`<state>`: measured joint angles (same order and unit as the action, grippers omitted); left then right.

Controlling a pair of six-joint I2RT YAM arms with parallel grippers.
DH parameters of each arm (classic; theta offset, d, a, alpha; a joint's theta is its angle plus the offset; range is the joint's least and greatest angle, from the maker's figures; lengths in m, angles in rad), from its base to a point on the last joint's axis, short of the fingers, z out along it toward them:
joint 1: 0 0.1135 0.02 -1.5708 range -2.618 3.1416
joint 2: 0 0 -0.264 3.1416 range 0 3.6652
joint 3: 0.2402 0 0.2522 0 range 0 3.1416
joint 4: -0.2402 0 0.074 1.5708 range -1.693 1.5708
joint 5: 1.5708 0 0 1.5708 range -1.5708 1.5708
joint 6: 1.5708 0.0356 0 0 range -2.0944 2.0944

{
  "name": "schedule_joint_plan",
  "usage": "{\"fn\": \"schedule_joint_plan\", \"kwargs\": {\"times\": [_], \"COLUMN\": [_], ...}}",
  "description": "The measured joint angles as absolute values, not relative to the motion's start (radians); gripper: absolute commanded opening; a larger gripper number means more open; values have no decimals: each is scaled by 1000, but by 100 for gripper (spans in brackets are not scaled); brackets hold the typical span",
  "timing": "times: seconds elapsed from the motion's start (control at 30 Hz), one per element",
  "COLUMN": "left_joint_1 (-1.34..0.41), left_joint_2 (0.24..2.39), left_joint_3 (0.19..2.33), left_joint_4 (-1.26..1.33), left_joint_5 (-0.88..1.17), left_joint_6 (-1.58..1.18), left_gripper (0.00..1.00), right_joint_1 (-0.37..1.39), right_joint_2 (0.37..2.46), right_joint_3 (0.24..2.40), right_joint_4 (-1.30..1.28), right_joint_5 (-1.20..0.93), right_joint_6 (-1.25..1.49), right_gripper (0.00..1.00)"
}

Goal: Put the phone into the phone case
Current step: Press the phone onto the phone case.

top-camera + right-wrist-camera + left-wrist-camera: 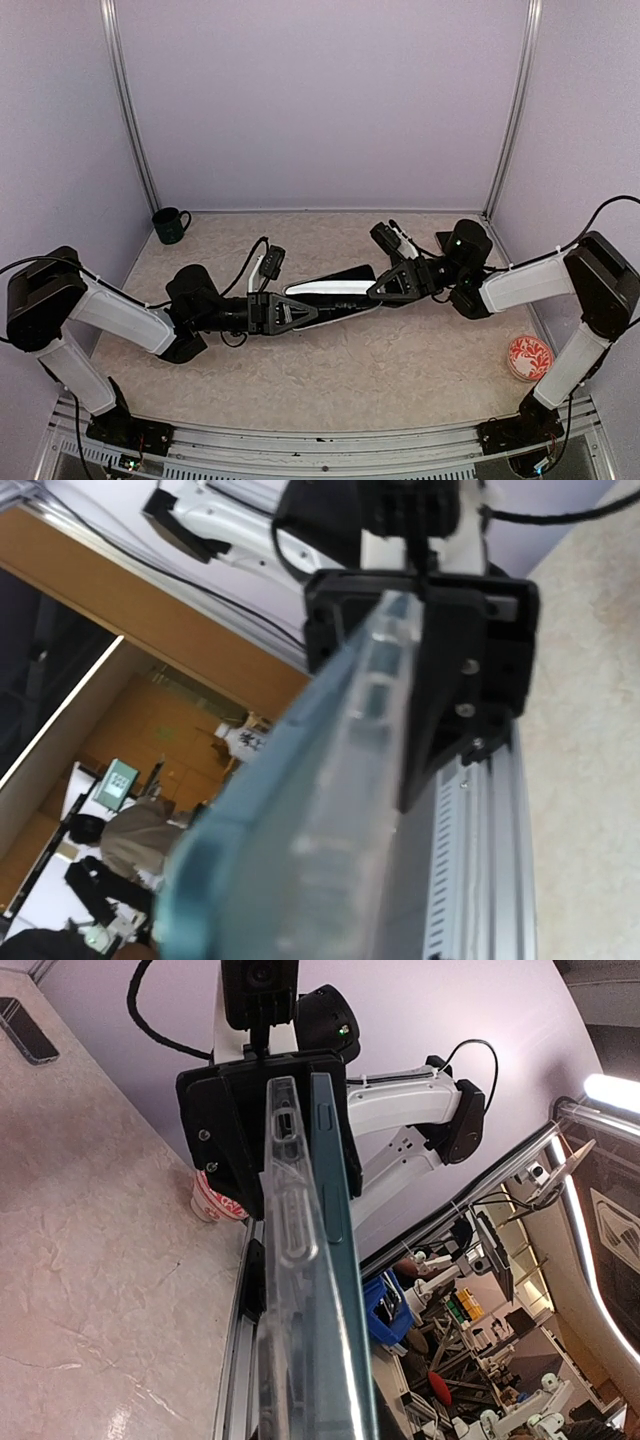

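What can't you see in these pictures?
- Left wrist view: phone and phone case run off the bottom edge; own fingers unseen.
- Right wrist view: phone case too close, blurred.
- Top view: left gripper and right gripper cover the phone's ends; seating too small to tell.

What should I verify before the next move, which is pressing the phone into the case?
1. Left fingers shut on one end of the case: ok.
2. Right fingers firmly closed on the other end: cannot tell.
3. Phone lies along the case, edges parallel: ok.
4. Phone fully seated inside the case: not ok, its edge stands beside the case wall.
5. Both held in the air above the table: ok.
6. Mug and dish apart from the phone: ok.
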<state>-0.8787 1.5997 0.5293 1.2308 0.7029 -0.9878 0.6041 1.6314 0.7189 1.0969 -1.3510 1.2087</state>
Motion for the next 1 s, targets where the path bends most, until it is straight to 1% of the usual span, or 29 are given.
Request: {"fn": "schedule_joint_plan", "kwargs": {"times": [0.07,0.1,0.13,0.17,0.23,0.3,0.37,0.43,0.53,0.67,0.77,0.83,0.9,0.97,1.0], "left_joint_1": [-879,-879,-879,-879,-878,-879,-881,-880,-875,-873,-868,-867,-866,-866,-866], "left_joint_2": [1601,1602,1605,1607,1608,1609,1609,1609,1610,1610,1611,1613,1617,1624,1626], "left_joint_3": [529,529,529,530,530,533,536,536,536,537,537,537,537,537,537], "left_joint_4": [1231,1231,1232,1235,1234,1234,1225,1203,1176,1148,1131,1126,1124,1121,1121], "left_joint_5": [703,703,704,705,706,702,694,682,661,638,622,618,615,614,613], "left_joint_6": [-988,-988,-988,-989,-996,-995,-988,-984,-979,-975,-974,-976,-977,-978,-980], "left_gripper": [7,8,11,15,25,32,40,46,52,51,41,32,26,26,27], "right_joint_1": [605,605,605,605,601,600,601,605,606,606,607,611,613,613,613], "right_joint_2": [1640,1645,1653,1659,1672,1676,1675,1667,1642,1595,1563,1546,1531,1519,1512], "right_joint_3": [719,719,719,719,719,719,725,749,791,840,886,900,905,905,905], "right_joint_4": [1156,1189,1221,1237,1256,1209,1112,958,747,501,329,261,210,179,164], "right_joint_5": [-1356,-1358,-1359,-1361,-1363,-1357,-1353,-1340,-1306,-1249,-1195,-1173,-1158,-1151,-1147], "right_joint_6": [1251,1273,1302,1310,1328,1310,1242,1142,1010,850,734,682,639,608,594], "right_gripper": [28,21,14,10,3,0,0,0,0,0,0,0,0,0,0]}}
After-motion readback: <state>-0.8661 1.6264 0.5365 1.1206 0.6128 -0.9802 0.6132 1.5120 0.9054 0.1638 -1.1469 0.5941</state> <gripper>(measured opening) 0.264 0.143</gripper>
